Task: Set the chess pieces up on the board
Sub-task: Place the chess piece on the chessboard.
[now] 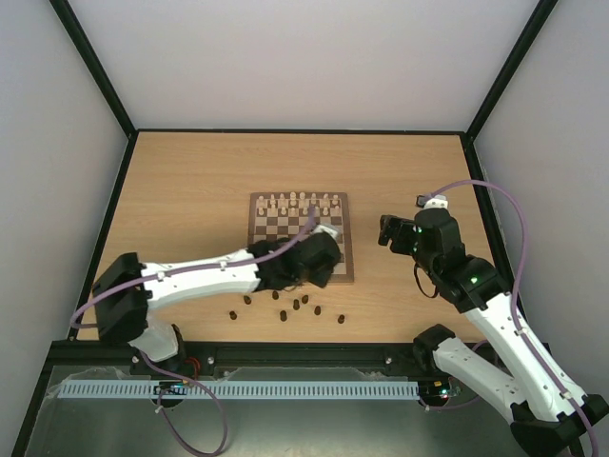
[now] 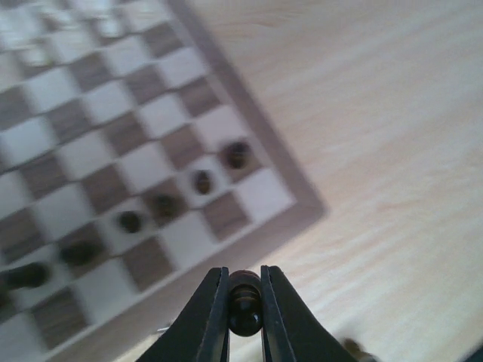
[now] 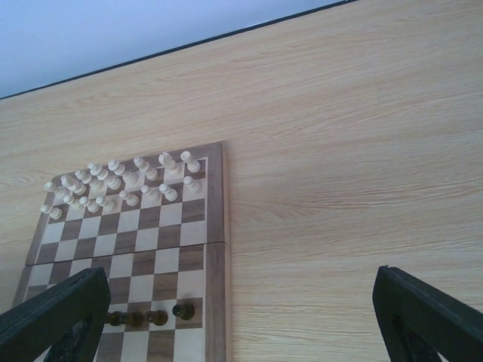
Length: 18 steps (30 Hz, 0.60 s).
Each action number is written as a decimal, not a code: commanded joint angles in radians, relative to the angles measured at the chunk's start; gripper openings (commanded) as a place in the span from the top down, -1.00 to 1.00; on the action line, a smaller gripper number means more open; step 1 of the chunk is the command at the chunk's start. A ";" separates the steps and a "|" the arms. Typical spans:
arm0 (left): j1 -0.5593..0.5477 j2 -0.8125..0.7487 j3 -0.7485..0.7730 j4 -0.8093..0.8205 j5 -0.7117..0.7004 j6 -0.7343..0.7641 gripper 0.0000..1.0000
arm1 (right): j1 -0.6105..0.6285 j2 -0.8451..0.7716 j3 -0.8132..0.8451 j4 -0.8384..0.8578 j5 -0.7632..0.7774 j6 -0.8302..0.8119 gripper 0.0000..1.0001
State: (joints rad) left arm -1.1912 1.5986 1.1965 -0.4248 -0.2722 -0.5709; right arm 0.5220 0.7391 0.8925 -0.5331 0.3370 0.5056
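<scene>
The board [image 1: 349, 248] lies mid-table. Several dark chess pieces [image 2: 202, 182] stand in a row on its near side, and they also show in the right wrist view as dark chess pieces [image 3: 147, 317]. Several more dark pieces [image 1: 296, 306] lie loose on the table in front of the board. My left gripper [image 2: 245, 302] is shut on one dark piece [image 2: 246, 313], held just off the board's [image 2: 306, 210] near right corner. My right gripper [image 3: 241, 269] is open and holds nothing, above bare table right of the board [image 3: 216, 226]; from above, the right gripper [image 1: 388, 231] is level with the board's middle.
Cream-white pieces [image 3: 124, 181] fill the far two rows of the board, seen from above as white pieces [image 1: 300, 202]. Black rails edge the table at left, right and back. My left arm [image 1: 190, 276] reaches across the near left of the table.
</scene>
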 commanded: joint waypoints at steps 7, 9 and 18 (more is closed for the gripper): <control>0.257 -0.236 -0.233 -0.090 -0.078 -0.053 0.89 | 0.002 0.060 -0.013 0.017 -0.068 -0.011 -0.90; 0.316 -0.268 -0.272 -0.084 -0.077 -0.053 0.89 | 0.002 0.066 -0.013 0.018 -0.078 -0.014 -0.90; 0.391 -0.274 -0.363 -0.011 -0.094 -0.063 0.88 | 0.002 0.075 -0.020 0.019 -0.100 -0.018 -0.89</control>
State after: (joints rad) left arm -0.8162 1.3235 0.8654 -0.4797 -0.3462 -0.6174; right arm 0.5220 0.8078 0.8814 -0.5186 0.2550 0.5011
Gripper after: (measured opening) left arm 0.115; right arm 0.945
